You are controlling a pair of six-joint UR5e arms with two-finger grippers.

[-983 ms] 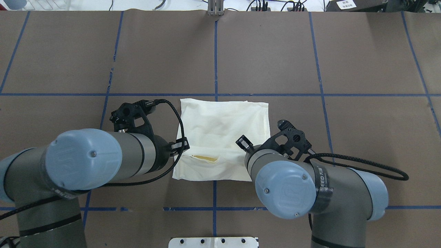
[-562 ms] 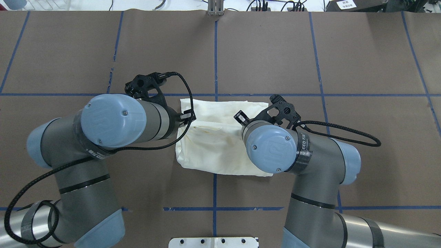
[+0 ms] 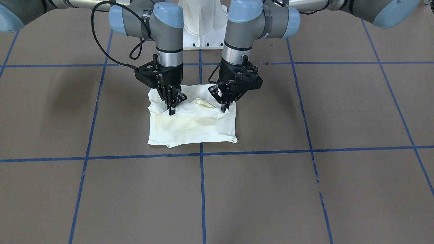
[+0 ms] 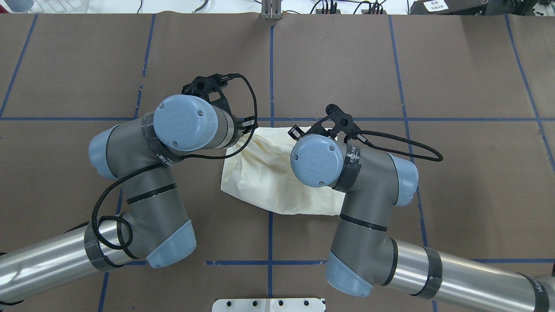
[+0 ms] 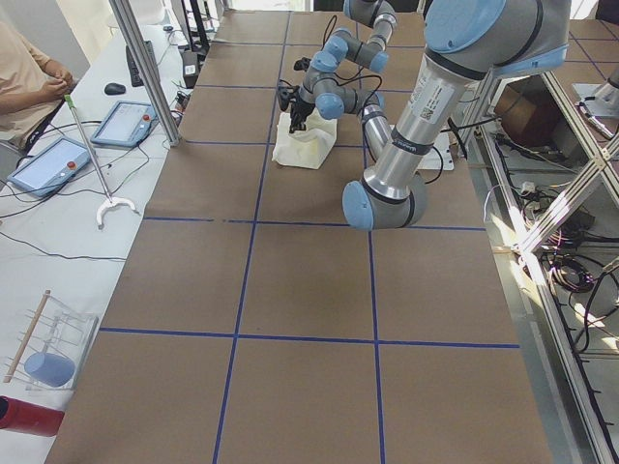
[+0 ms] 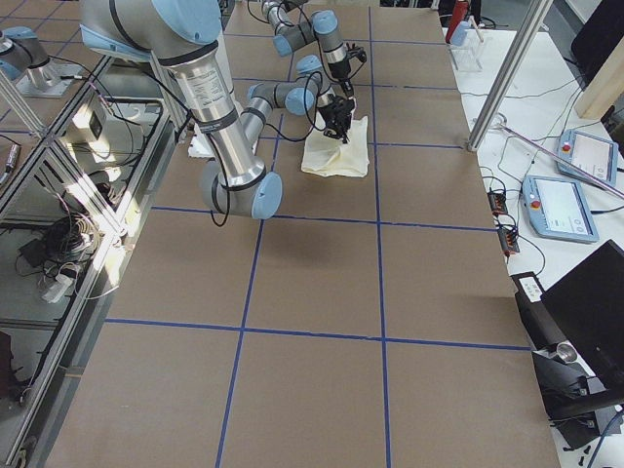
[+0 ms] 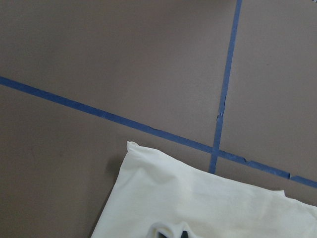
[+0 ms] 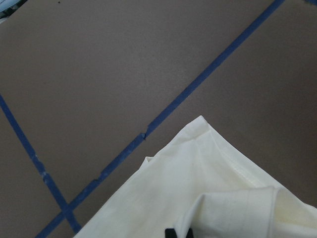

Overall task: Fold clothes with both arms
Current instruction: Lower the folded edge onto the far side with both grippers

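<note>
Shirt (image 3: 193,128) plain side up, part-folded, mid brown surface (image 3: 305,189) by the tape cross. One edge raised over its middle: left arm (image 3: 237,40) jaws & right arm (image 3: 168,40) jaws each pinched shut on it. Step: fold-over, prob. Next: lay edge on far hem w/ corners aligned, then release

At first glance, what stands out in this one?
A cream shirt lies partly folded at the middle of the brown table. The left claw and right claw stand side by side over it, each pinching a raised fold of cloth. Blue tape lines cross the table in a grid.
</note>
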